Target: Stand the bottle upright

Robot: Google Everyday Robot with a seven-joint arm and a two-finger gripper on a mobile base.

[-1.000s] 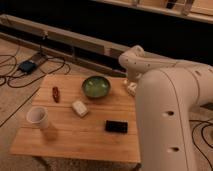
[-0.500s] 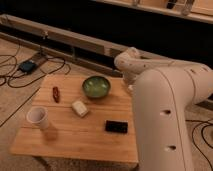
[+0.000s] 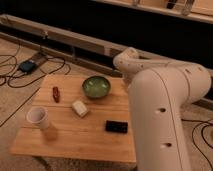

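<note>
We cannot see the bottle now: half a second ago a small pale shape showed at the desk's right edge beside the arm, and the arm (image 3: 165, 105) has since swung across and covers that spot. We judge the reach is closing on the bottle, which presumably lies behind the arm near the right rim of the desk (image 3: 75, 135). The gripper is hidden behind the arm too, so we cannot tell how it stands.

Outward lie the green bowl (image 3: 96, 86), cream block (image 3: 79, 108), black device (image 3: 116, 127), red object (image 3: 56, 93) and paper cup (image 3: 38, 117). We read no writing anywhere.
</note>
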